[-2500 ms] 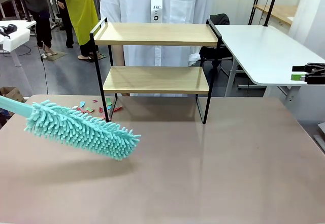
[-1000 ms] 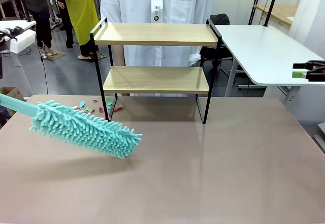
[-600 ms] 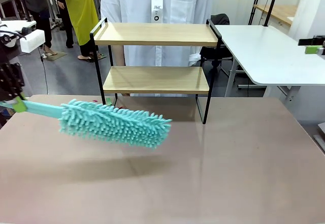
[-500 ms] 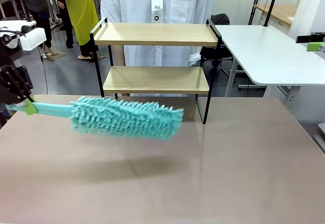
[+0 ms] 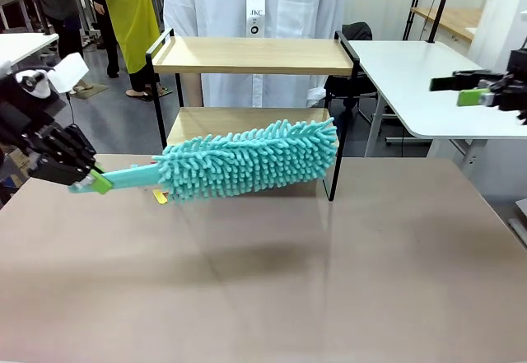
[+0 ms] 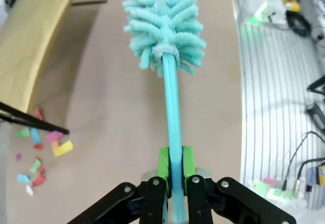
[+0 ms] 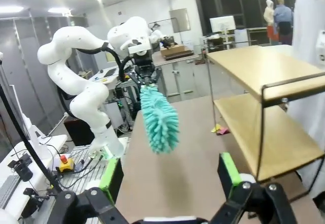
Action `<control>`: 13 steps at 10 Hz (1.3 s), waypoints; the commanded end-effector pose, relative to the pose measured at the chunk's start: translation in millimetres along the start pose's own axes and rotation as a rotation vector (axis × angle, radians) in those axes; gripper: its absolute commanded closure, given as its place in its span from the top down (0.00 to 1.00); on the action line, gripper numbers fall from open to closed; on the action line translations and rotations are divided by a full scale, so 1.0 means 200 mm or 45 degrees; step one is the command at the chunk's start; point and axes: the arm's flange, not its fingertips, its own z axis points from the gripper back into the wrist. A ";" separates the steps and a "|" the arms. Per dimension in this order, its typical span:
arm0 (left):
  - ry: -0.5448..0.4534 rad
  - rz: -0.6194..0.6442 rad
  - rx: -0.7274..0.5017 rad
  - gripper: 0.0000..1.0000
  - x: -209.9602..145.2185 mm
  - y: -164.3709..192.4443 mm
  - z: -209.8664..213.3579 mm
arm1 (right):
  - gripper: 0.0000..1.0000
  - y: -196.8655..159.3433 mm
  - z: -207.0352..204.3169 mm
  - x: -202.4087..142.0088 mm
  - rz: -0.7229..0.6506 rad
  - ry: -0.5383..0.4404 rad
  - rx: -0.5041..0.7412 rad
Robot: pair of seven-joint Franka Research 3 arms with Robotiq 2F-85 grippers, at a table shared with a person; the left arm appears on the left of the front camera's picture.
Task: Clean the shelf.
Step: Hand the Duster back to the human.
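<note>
The duster (image 5: 247,159) has swung up off the surface (image 5: 272,281) and across toward the shelf (image 5: 251,54): a moment ago its fluffy head hung low at my left, tip drooping. Now it lies nearly level, tip slightly raised, in front of the lower board (image 5: 198,120). I judge the sweep of that board is about to begin; whether the fibres touch the wood yet I cannot tell.

The shelf stands at the far edge of the surface, in front of the person (image 5: 251,1), both boards bare. Bits of coloured paper (image 6: 43,150) lie on the surface by its left leg.

My left hand (image 5: 92,183) is clamped on the duster's thin handle, green pads (image 6: 163,164) pressed against both sides of it, near its end. The arm has come in from the left and down a little, the wrist turned so the handle points rightward along the shelf front.

My right hand (image 5: 478,95) hangs high at the right, well apart from the shelf, fingers spread wide and empty.
</note>
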 end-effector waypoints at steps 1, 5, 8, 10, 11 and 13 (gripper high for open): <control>-0.063 -0.064 0.007 0.13 0.01 0.01 -0.12 | 1.00 -0.02 -0.10 -0.02 0.021 0.003 -0.005; -0.024 -0.035 -0.005 0.13 0.01 0.00 -0.11 | 1.00 0.00 -0.07 -0.02 -0.005 0.010 0.023; -0.024 -0.035 -0.005 0.13 0.01 0.00 -0.11 | 1.00 -0.02 -0.08 -0.03 -0.014 0.006 0.012; -0.024 -0.035 -0.005 0.13 0.01 0.00 -0.11 | 1.00 -0.05 -0.19 -0.10 0.068 0.026 -0.005; -0.024 -0.035 -0.005 0.13 0.01 0.00 -0.11 | 1.00 -0.08 -0.25 -0.15 0.089 0.059 -0.013; -0.024 -0.035 -0.005 0.13 0.01 0.00 -0.11 | 1.00 -0.12 -0.39 -0.23 0.139 0.085 -0.009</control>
